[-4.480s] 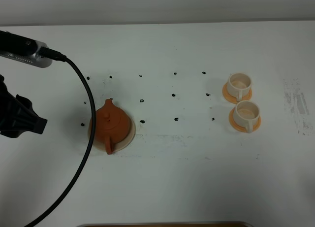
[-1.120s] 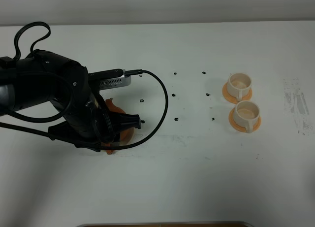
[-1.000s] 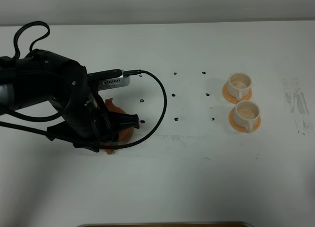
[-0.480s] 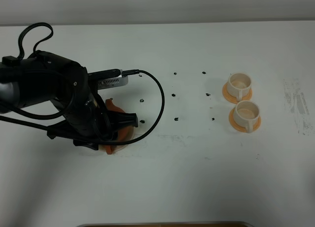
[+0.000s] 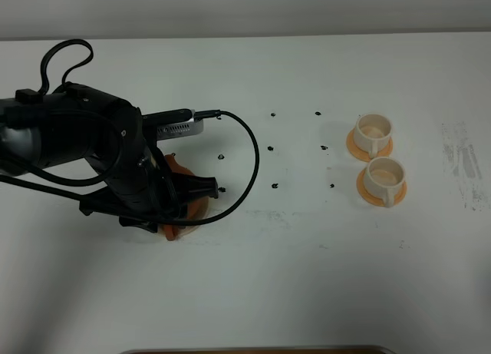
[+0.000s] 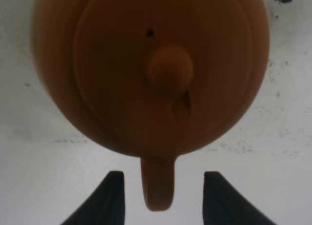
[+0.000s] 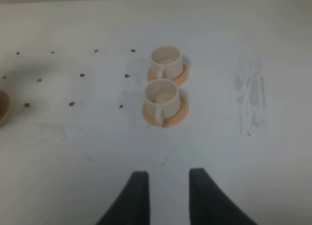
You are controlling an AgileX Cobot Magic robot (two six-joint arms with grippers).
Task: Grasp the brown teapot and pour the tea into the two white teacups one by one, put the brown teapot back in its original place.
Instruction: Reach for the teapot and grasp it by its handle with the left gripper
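The brown teapot (image 6: 151, 73) fills the left wrist view, seen from above with its knobbed lid and loop handle (image 6: 158, 186). My left gripper (image 6: 163, 200) is open, with one finger on each side of the handle and not touching it. In the exterior high view the left arm (image 5: 115, 166) covers most of the teapot (image 5: 181, 170); the beige coaster's edge shows beneath them. The two white teacups (image 5: 374, 130) (image 5: 384, 174) stand on orange saucers at the right, and also show in the right wrist view (image 7: 165, 61) (image 7: 162, 95). My right gripper (image 7: 168, 195) is open and empty, well short of the cups.
Small black dots (image 5: 274, 149) mark the white table (image 5: 307, 277) between teapot and cups. A grey smudge (image 5: 460, 158) lies right of the cups. The left arm's black cable (image 5: 249, 158) loops over the table next to the teapot.
The left arm came in from the left edge and settled over the teapot. In the last second it only shifted slightly. The cups have not moved.
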